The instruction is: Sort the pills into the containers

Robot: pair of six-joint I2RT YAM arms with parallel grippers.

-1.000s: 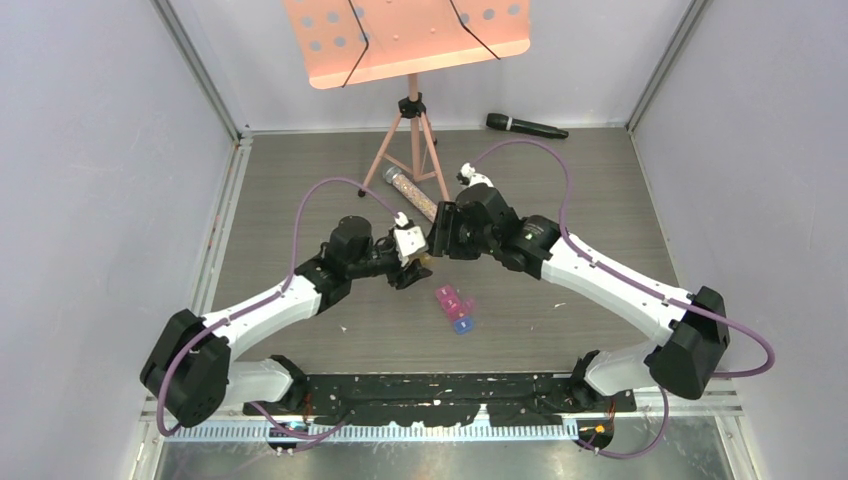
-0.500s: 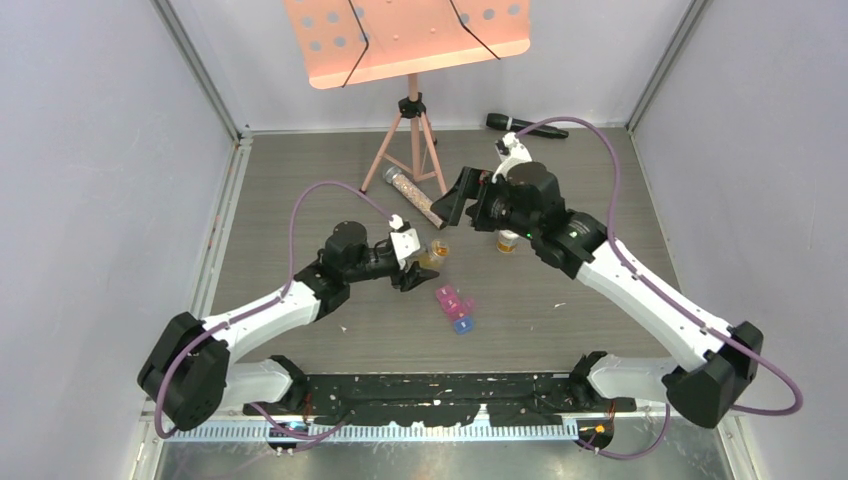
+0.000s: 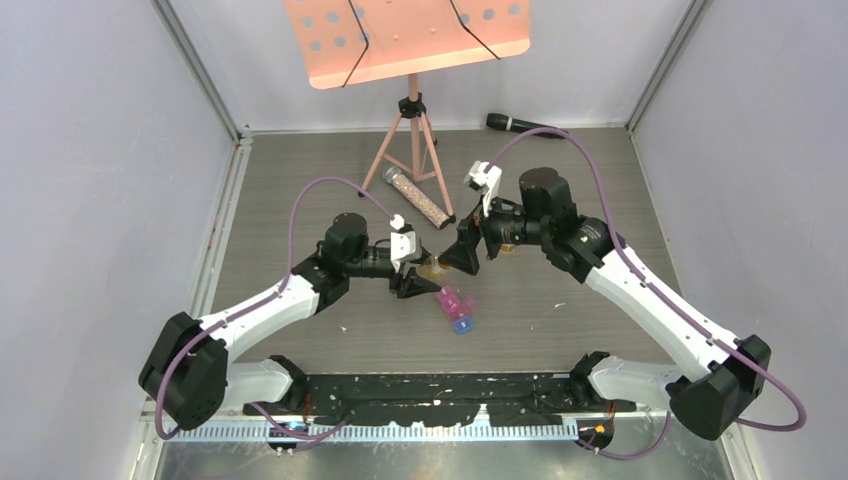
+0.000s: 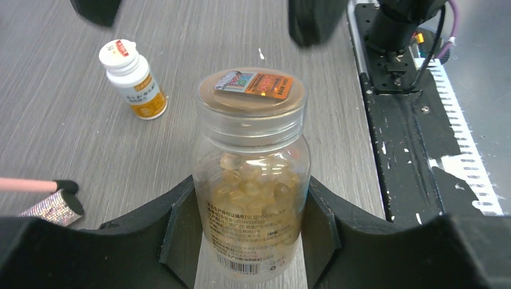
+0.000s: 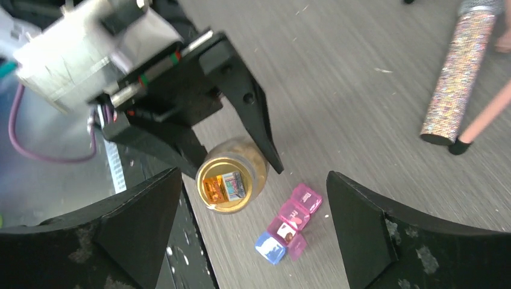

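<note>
My left gripper (image 3: 415,281) (image 4: 250,201) is shut on a clear bottle of amber pills (image 3: 432,269) (image 4: 251,156) and holds it upright, its lid on. My right gripper (image 3: 464,258) (image 5: 253,180) is open wide, above and just right of the bottle's gold lid (image 5: 227,185), not touching it. The containers (image 3: 456,308) (image 5: 289,224), a small strip of pink, purple and blue compartments, lie on the table just in front of the bottle. One pink compartment has its lid open, with a small white and brown thing inside.
A white pill bottle with a yellow label (image 4: 132,78) stands behind, mostly hidden under my right arm in the top view. A long speckled tube (image 3: 420,197) (image 5: 458,78) lies by the pink tripod stand (image 3: 410,130). A microphone (image 3: 525,125) lies at the back.
My right gripper swung up and back to the right, then came back over the bottle's lid. My left gripper moved the bottle slightly right, toward the containers.
</note>
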